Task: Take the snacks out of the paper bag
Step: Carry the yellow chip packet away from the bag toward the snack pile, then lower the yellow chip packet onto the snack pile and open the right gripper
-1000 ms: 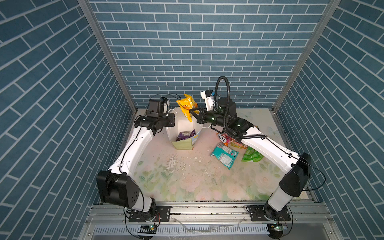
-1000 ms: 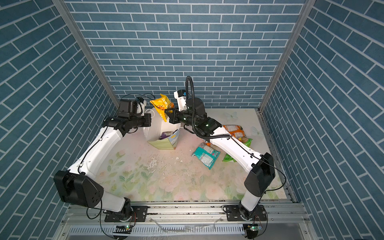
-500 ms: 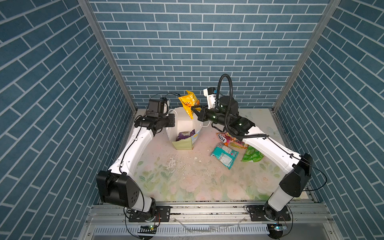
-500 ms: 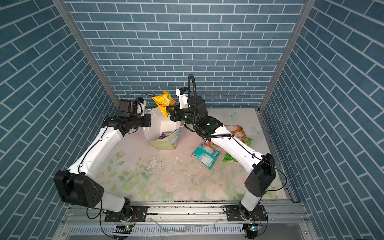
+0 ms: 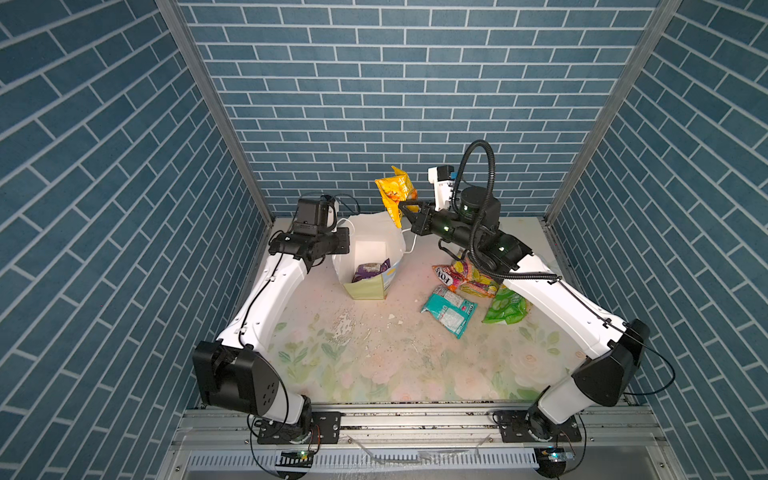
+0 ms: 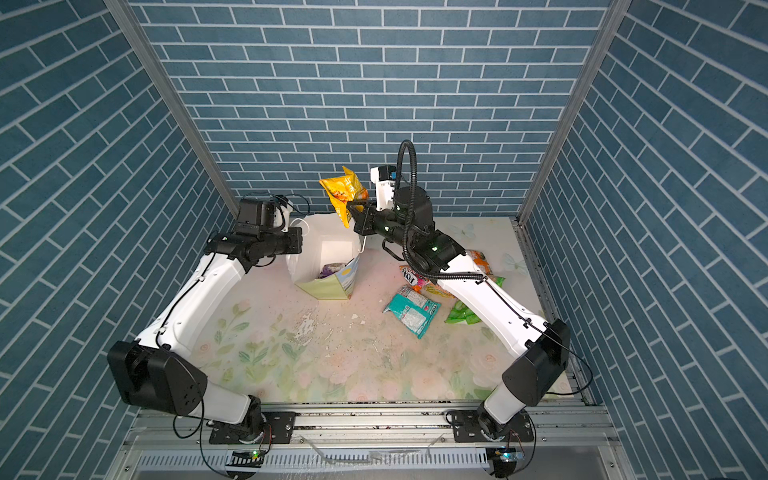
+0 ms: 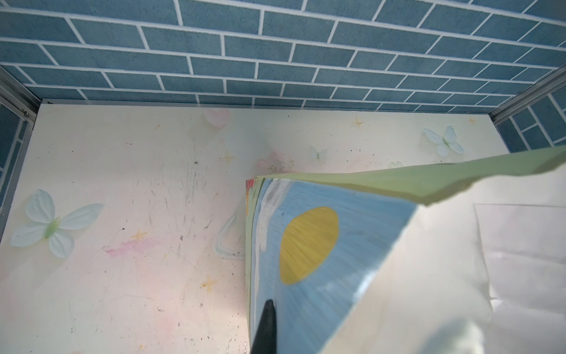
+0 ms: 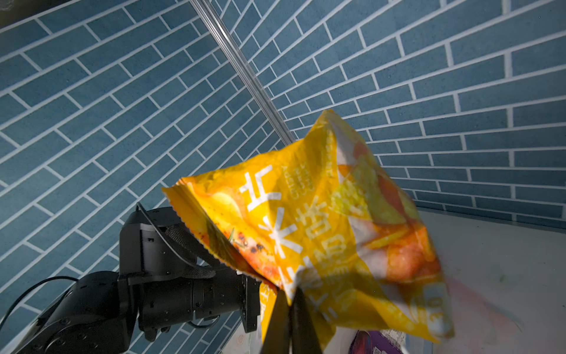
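The paper bag (image 5: 371,286) (image 6: 330,289) stands open at the back left of the table, white inside, with a purple snack (image 5: 371,270) (image 6: 331,270) at its bottom. My left gripper (image 5: 340,245) (image 6: 296,243) is shut on the bag's left wall (image 7: 333,275); one dark finger (image 7: 266,328) lies on the printed outside and the other is hidden. Above and to the right of the bag's mouth, my right gripper (image 5: 402,207) (image 6: 351,205) (image 8: 289,295) is shut on the lower edge of a yellow snack packet (image 5: 395,194) (image 6: 343,192) (image 8: 321,226), which hangs in the air.
Snacks lie on the table to the right of the bag: a multicolour FOX'S packet (image 5: 451,274), a teal one (image 5: 449,311), a green one (image 5: 505,307) and an orange one (image 6: 478,259), partly under my right arm. Brick walls close in on three sides.
My right gripper has carried the yellow packet up and to the right, away from the bag's mouth. The left arm and the bag have stayed still.
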You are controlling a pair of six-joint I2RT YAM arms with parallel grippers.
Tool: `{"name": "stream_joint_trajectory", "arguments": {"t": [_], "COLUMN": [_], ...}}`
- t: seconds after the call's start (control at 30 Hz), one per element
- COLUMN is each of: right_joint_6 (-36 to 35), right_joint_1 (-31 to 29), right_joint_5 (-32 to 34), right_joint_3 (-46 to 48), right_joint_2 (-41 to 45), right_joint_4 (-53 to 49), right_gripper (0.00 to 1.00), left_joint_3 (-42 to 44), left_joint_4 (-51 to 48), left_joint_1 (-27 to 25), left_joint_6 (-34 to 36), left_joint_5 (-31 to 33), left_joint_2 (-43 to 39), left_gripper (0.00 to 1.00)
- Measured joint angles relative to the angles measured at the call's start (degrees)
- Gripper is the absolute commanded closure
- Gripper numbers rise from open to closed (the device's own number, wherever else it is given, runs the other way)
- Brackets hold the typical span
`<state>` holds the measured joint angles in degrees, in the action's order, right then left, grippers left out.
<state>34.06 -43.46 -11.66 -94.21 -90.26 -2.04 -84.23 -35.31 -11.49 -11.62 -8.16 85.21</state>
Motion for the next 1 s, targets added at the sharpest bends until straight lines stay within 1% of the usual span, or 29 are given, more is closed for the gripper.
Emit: {"name": "stream_joint_trajectory", "arguments": {"t": [0.23,0.37,0.57,1.0], "right_joint_6": [0.0,0.02,0.0,-0.63], "right_joint_1": [2.49,3.93,5.46,7.02], "right_joint_5": [2.08,4.57,8.81,17.25], "right_joint_3": [3.43,5.51,11.87,19.63], "right_joint_2": [3.39,6.34,14.19,28.28], "right_joint_4": [-0.55,-3.41,-5.73,-14.4], "right_gripper": [1.0,1.0,1.0,1.0], "left_joint_3": [0.0,0.0,0.0,0.0], "left_joint_4": [0.0,-0.02,-0.04,0.13], "left_joint_1": [0.04,0.2,0.39,0.39], "left_joint_6": [0.0,0.0,0.0,0.0], "left_joint_5": [-0.02,-0.04,-0.02,-0.02], "left_joint_2": [0.0,0.0,0.0,0.42], "left_gripper": [1.0,1.0,1.0,1.0]}}
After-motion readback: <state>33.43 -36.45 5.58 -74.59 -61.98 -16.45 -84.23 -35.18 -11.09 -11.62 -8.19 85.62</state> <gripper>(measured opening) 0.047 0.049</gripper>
